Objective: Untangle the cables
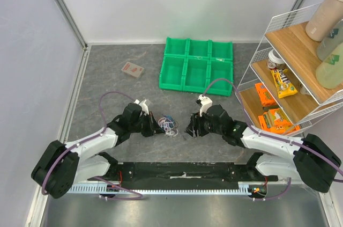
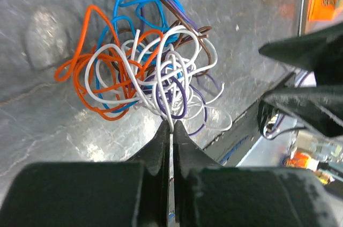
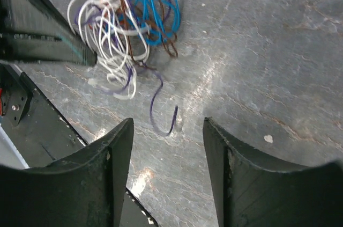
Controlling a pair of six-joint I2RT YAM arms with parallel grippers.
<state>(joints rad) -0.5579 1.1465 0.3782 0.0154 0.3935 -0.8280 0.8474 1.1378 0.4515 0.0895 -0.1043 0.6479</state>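
Note:
The cables (image 1: 169,125) lie in a fist-sized tangle of white, orange, blue, purple and brown wires between my two grippers. In the left wrist view the tangle (image 2: 142,68) sits just beyond my left gripper (image 2: 172,125), which is shut on a white wire loop at its near edge. My left gripper (image 1: 159,126) touches the tangle's left side. My right gripper (image 1: 188,129) is open and empty, just right of the tangle. In the right wrist view the tangle (image 3: 126,20) lies ahead and left of my right gripper (image 3: 167,122), with a loose purple wire end (image 3: 161,111) trailing toward it.
A green compartment bin (image 1: 197,65) stands behind the cables. A small brown packet (image 1: 132,70) lies at the back left. A wire shelf rack (image 1: 292,71) with snacks and bottles stands at the right. A black base plate (image 1: 182,172) runs along the near edge.

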